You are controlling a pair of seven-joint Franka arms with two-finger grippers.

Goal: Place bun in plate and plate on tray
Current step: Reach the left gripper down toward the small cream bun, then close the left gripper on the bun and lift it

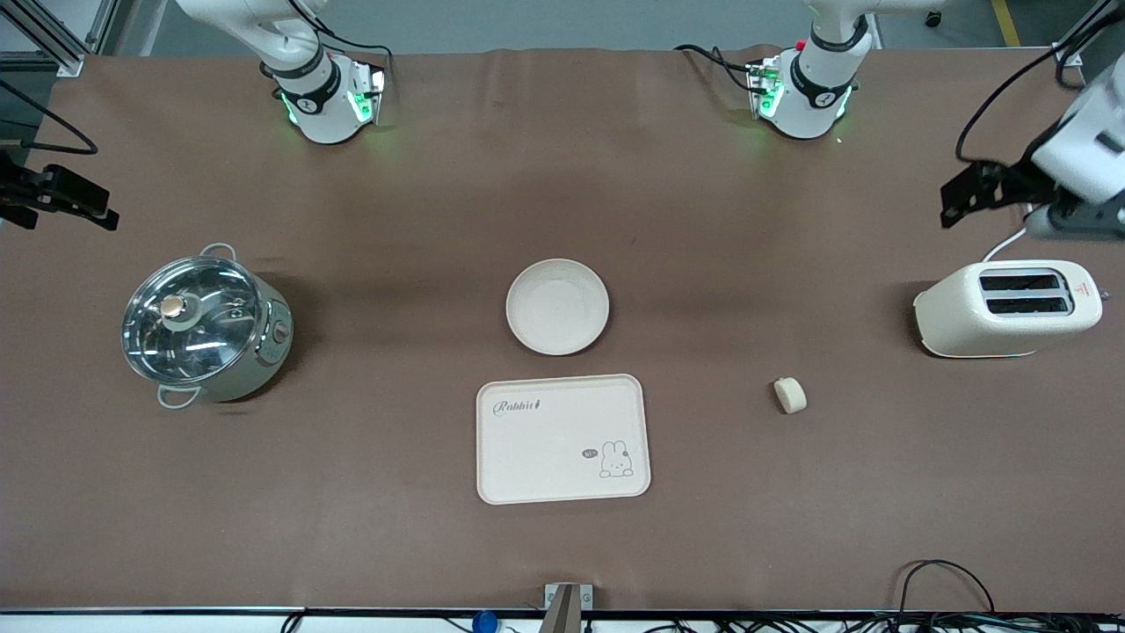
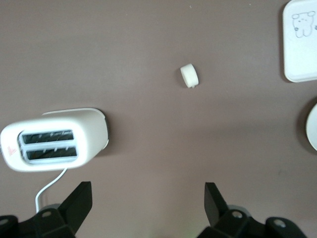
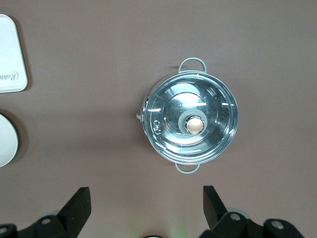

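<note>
The bun point(image 1: 790, 395), a small pale cream piece, lies on the brown table between the tray and the toaster; the left wrist view also shows the bun point(image 2: 189, 75). The round off-white plate point(image 1: 557, 306) sits empty mid-table. The cream "Rabbit" tray point(image 1: 562, 438) lies just nearer the front camera than the plate. My left gripper point(image 1: 967, 193) hangs open and empty point(image 2: 147, 193) over the table by the toaster. My right gripper point(image 1: 61, 198) hangs open and empty point(image 3: 143, 196) over the table by the pot.
A steel pot with a glass lid point(image 1: 206, 325) stands toward the right arm's end. A cream toaster point(image 1: 1006, 308) with a white cord stands toward the left arm's end. Cables lie at the table's edge nearest the front camera.
</note>
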